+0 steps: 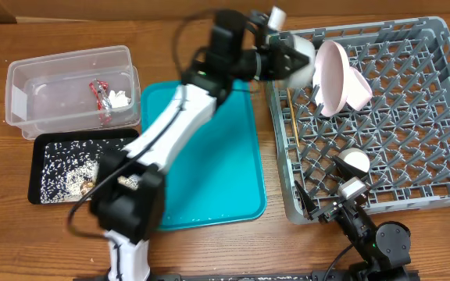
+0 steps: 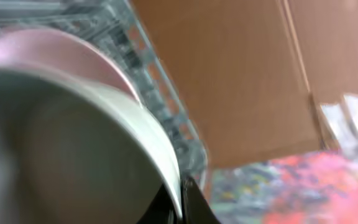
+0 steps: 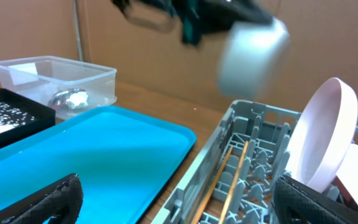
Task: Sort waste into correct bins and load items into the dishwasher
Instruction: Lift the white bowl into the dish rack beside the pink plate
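You have bright, even light with soft shadows on the table (image 1: 209, 250). Overhead, the left arm (image 1: 180, 117) smears; your left wrist view is blurred throughout, and the white bowl (image 3: 253, 55) streaks in the right wrist view

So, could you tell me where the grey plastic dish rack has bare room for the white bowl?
The grey plastic dish rack is bare across its right half, from the pink cup beside the upright pinkish round plate to the right rim, and between that plate and the small white cup in front. Its left side is crowded: thin wooden chopsticks lie beside the plate.
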`<control>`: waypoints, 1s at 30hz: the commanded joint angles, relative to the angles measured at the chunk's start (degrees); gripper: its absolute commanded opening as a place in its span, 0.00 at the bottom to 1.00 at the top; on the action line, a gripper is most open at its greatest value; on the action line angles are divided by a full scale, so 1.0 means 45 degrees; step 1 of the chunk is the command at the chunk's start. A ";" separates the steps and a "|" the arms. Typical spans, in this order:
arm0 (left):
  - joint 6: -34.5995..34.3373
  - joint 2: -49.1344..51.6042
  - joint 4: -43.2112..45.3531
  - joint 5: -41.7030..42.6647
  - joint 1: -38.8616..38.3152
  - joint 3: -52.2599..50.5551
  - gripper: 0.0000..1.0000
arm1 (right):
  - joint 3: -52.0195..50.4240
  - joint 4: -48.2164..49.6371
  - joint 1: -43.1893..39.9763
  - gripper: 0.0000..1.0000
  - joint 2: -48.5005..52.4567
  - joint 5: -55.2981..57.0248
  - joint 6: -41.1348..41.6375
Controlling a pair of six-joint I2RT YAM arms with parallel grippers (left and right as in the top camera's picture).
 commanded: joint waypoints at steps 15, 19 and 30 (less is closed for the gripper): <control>-0.9432 0.3570 0.8442 -0.0457 -0.0971 0.0029 0.04 | -0.0136 0.0102 -0.0049 1.00 -0.0107 -0.0010 0.0005; -0.8830 0.3570 0.7592 -0.0257 -0.0593 0.0029 0.04 | -0.0136 0.0102 -0.0049 1.00 -0.0107 -0.0010 0.0005; -0.7529 0.3570 0.6023 0.0398 0.0117 0.0029 0.05 | -0.0136 0.0097 -0.0049 1.00 -0.0107 -0.0010 0.0005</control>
